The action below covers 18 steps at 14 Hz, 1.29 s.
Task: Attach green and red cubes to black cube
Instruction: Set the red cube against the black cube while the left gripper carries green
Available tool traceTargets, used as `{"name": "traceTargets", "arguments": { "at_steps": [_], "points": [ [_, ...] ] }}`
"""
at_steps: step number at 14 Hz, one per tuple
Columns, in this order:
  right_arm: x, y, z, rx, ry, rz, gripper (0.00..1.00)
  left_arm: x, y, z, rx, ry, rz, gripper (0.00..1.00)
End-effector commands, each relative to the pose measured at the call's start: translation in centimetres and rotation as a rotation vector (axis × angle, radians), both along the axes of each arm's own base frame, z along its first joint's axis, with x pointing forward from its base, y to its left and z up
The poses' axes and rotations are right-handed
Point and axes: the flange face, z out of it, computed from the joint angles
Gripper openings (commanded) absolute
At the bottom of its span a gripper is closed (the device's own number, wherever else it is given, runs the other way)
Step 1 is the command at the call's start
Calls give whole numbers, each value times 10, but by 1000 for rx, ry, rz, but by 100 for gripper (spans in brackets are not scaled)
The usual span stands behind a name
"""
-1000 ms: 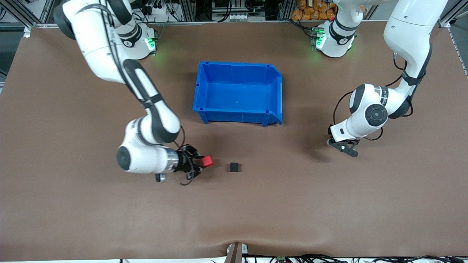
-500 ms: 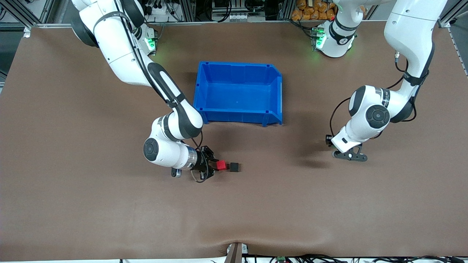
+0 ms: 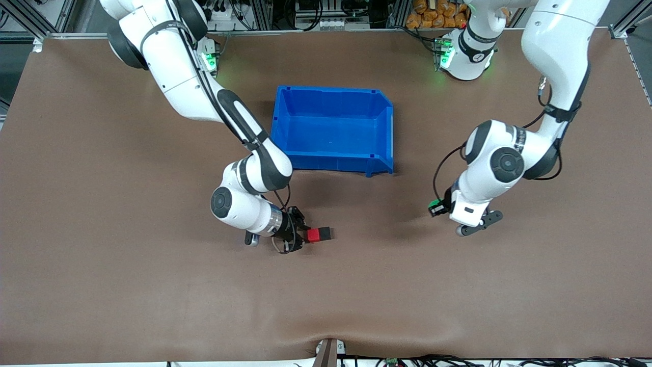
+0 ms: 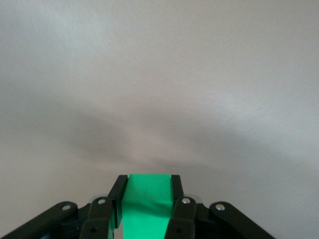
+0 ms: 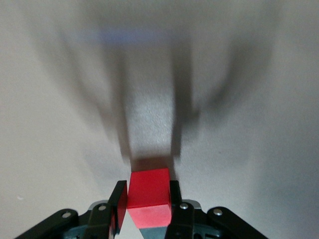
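My right gripper (image 3: 304, 235) is shut on the red cube (image 3: 313, 234) and holds it low against the side of the black cube (image 3: 325, 233), which sits on the table nearer to the front camera than the blue bin. In the right wrist view the red cube (image 5: 148, 191) fills the gap between the fingers of the right gripper (image 5: 147, 191); the black cube is hidden by it. My left gripper (image 3: 436, 208) is shut on the green cube (image 3: 433, 204) over bare table toward the left arm's end, well apart from the black cube. The green cube (image 4: 146, 199) also shows in the left gripper (image 4: 146, 185).
An empty blue bin (image 3: 331, 163) stands mid-table, farther from the front camera than the cubes. The brown table top (image 3: 356, 295) is bare around the cubes and between the two grippers.
My right gripper moved the red cube toward the black cube until they touch. My left arm swung toward the middle of the table, and its green cube now shows.
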Motion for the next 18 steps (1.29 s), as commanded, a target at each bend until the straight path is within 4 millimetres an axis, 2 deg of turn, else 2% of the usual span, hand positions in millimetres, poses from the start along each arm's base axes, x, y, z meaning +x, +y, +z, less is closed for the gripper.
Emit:
{"name": "traceTargets", "arguments": {
  "at_steps": [1, 3, 5, 6, 8, 9, 10, 12, 13, 14, 15, 16, 18],
  "points": [
    [-7, 17, -11, 2, 9, -3, 0, 19, -41, -2, -45, 21, 248, 0],
    [-11, 30, -8, 13, 8, -19, 0, 22, -80, -14, -70, 44, 398, 0],
    [-9, 41, -13, 17, 5, -47, 0, 19, -116, -29, -84, 72, 527, 0],
    [-9, 41, -15, 17, 7, -48, 0, 12, -128, -40, -80, 92, 572, 0],
    [-9, 41, -14, 19, 5, -50, 0, 7, -137, -60, -93, 113, 652, 0],
    [-6, 38, -12, 11, -1, -43, 67, 8, -138, -66, -115, 127, 732, 0],
    [-2, 31, -8, -11, -13, -29, 100, 8, -136, -73, -119, 150, 778, 0],
    [6, 18, 16, -72, -16, 37, 100, 15, -135, -76, -195, 178, 901, 0],
    [12, 0, 24, -101, 38, 63, 100, 16, -135, -82, -205, 189, 933, 0],
    [27, -26, 36, -115, 64, 62, 100, 20, -137, -79, -216, 184, 943, 0],
    [44, -46, 63, -119, 41, 61, 100, 23, -138, -83, -220, 191, 969, 0],
    [54, -64, 81, -150, 9, 99, 100, 25, -145, -84, -227, 193, 987, 0],
    [66, -94, 100, -237, -44, 217, 100, 29, -159, -83, -240, 193, 1048, 0]
  ]
}}
